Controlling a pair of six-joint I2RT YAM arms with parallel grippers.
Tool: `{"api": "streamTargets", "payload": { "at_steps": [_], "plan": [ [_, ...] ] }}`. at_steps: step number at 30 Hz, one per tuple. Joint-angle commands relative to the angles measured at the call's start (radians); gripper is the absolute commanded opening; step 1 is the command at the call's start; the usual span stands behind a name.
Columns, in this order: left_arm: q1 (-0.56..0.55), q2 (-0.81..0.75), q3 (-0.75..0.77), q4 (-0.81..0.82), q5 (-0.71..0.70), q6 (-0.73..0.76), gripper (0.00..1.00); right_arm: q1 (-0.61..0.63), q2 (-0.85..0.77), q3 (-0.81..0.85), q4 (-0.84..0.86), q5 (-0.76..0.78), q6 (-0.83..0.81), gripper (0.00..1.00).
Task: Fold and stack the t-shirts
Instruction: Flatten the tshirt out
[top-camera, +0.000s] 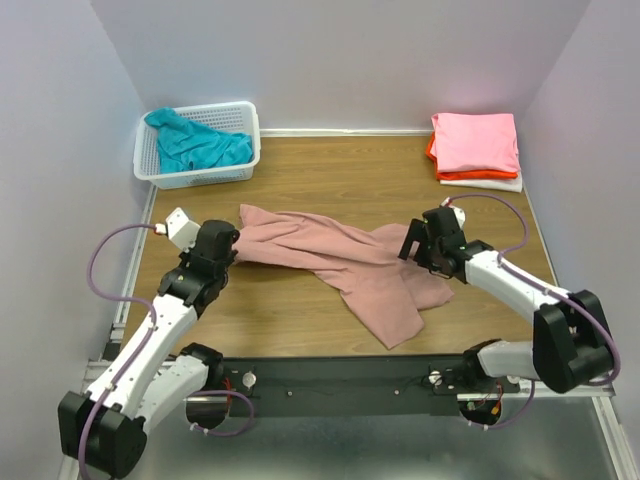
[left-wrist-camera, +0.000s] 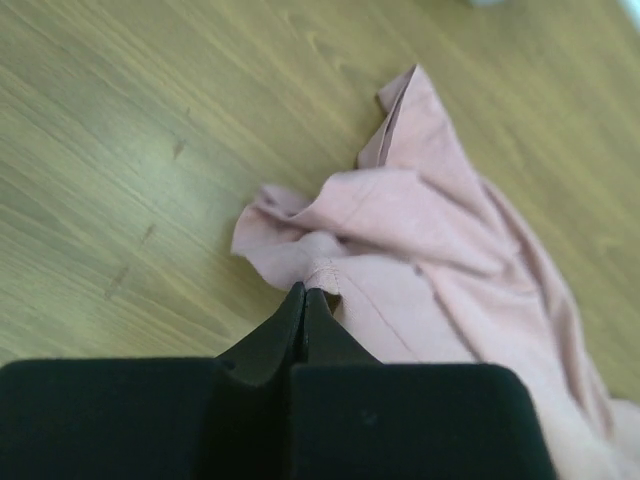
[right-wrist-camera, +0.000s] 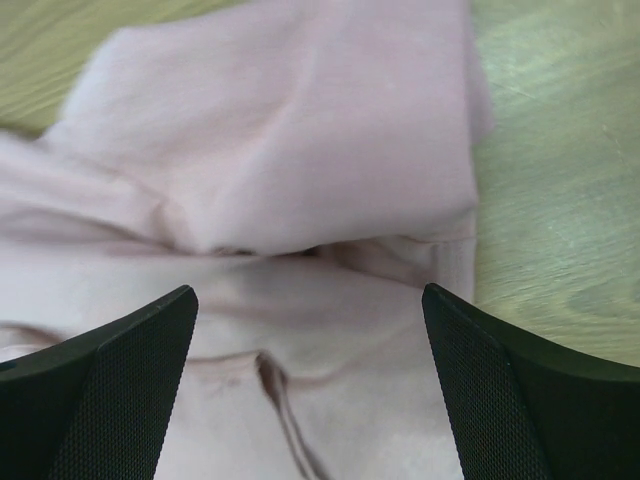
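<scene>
Left gripper (left-wrist-camera: 305, 300) pinches the dusty-pink t-shirt (top-camera: 340, 265), crumpled mid-table between left and right edges; right gripper (right-wrist-camera: 308, 300) hangs spread over it. Pinch seems hem-only, so a pull could slip it free.

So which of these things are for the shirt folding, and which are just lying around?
For the job: crumpled dusty-pink cloth t-shirt; teal cloth t-shirt; folded stack of bright pink, orange and white t-shirts; white plastic lattice basket holding the teal t-shirt.
Just lying about: nothing.
</scene>
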Motion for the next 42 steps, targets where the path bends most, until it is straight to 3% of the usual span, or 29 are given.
{"api": "streamTargets", "payload": {
  "at_steps": [1,7,12,18,24,28,33,36,37,42],
  "plan": [
    [0.009,-0.081,-0.020,0.028,-0.107,-0.023,0.00,-0.003,-0.125,0.015,-0.028,-0.174,-0.106,1.00],
    [0.009,-0.095,-0.081,0.108,-0.047,0.012,0.00,0.031,-0.287,-0.077,-0.143,-0.357,-0.075,1.00],
    [0.009,-0.067,-0.090,0.104,-0.053,0.023,0.00,0.062,-0.411,-0.146,-0.310,-0.348,0.013,1.00],
    [0.009,-0.040,-0.102,0.133,-0.035,0.030,0.00,0.063,-0.429,-0.180,-0.508,-0.275,0.135,1.00],
    [0.009,-0.009,-0.099,0.142,-0.037,0.035,0.00,0.063,-0.427,-0.255,-0.482,-0.325,0.152,0.96],
    [0.009,-0.001,-0.090,0.133,-0.040,0.043,0.00,0.063,-0.408,-0.298,-0.416,-0.402,0.139,0.82],
    [0.009,-0.006,-0.096,0.136,-0.041,0.044,0.00,0.063,-0.373,-0.312,-0.366,-0.387,0.121,0.71],
    [0.009,-0.009,-0.095,0.135,-0.041,0.044,0.00,0.063,-0.382,-0.308,-0.353,-0.371,0.126,0.51],
    [0.009,-0.011,-0.095,0.129,-0.043,0.046,0.00,0.063,-0.385,-0.305,-0.355,-0.362,0.123,0.40],
    [0.009,-0.015,-0.096,0.133,-0.040,0.044,0.00,0.063,-0.390,-0.308,-0.355,-0.347,0.136,0.22]
  ]
}}
